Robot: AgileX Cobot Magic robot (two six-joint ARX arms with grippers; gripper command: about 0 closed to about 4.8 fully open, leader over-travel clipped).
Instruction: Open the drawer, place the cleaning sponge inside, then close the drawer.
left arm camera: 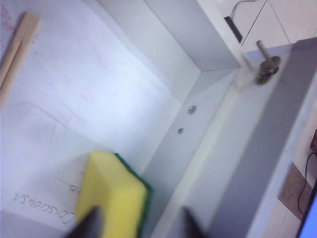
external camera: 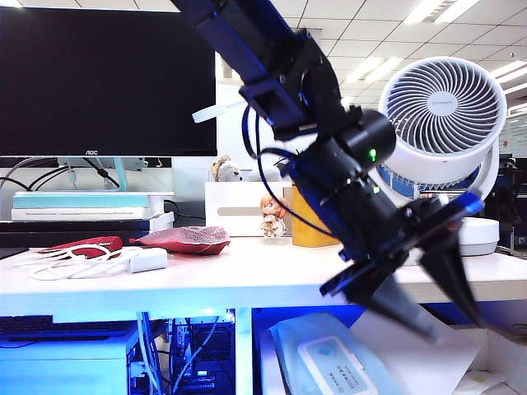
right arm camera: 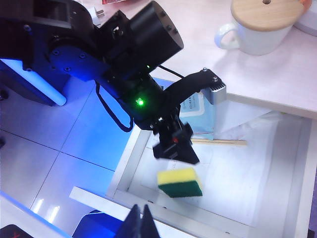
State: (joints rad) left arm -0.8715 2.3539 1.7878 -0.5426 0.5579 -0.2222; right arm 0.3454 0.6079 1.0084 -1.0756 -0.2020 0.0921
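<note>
Across the exterior view, the dark left arm blocks the middle, its left gripper point(external camera: 428, 300) spread open below the white desk point(external camera: 206, 280); one white fan point(external camera: 445, 115) and one black monitor point(external camera: 107, 78) stand behind.

Seen from the left wrist, one yellow sponge block with a green scrub layer point(left arm camera: 113, 198) lies inside the open white drawer point(left arm camera: 198, 134), between the parted fingers point(left arm camera: 89, 225), near one wooden stick point(left arm camera: 17, 49).

From the right wrist, the sponge point(right arm camera: 180, 182) lies green side facing the drawer's front wall point(right arm camera: 198, 218), long axis along it; the right gripper point(right arm camera: 140, 220) is closed, holding nothing; one white mug point(right arm camera: 257, 27) sits on the desk.

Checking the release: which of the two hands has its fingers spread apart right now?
The left hand, over the open drawer just above the cleaning sponge. The right hand, nearer the drawer's front, is pinched shut.
</note>
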